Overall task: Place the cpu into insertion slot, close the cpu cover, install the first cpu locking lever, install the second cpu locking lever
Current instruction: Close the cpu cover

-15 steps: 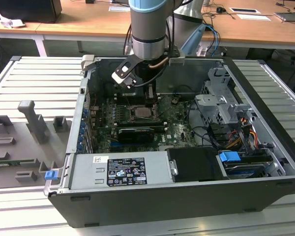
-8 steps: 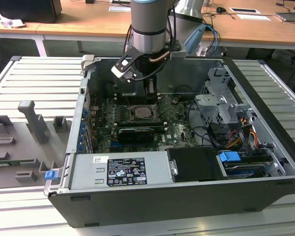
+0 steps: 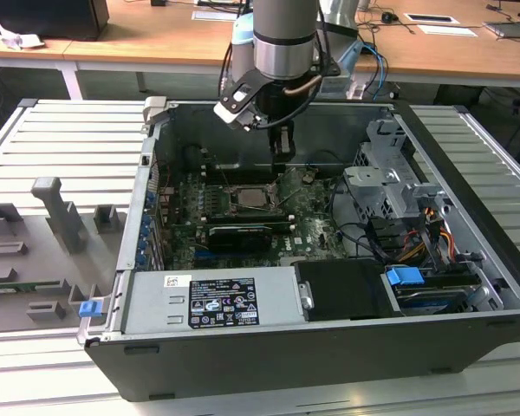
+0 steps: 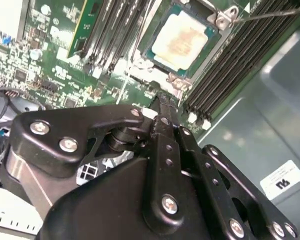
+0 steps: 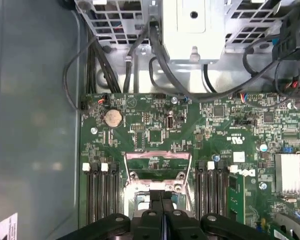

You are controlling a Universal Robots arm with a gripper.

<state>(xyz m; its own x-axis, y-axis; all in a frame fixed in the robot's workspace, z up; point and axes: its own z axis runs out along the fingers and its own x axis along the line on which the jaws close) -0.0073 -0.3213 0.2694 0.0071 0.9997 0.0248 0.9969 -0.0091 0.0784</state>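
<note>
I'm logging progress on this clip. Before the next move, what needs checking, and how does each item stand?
1. cpu lying in its socket: ok.
2. cpu cover lowered over it: not ok, it is tilted up.
3. locking lever latched: not ok, it juts out over the memory slots.
4. Other lever: cannot tell.
5. gripper free of load: ok, shut on nothing.

An open computer case (image 3: 243, 368) holds a green motherboard (image 3: 310, 227), beside a grey fixture tray (image 3: 35, 260).
</note>
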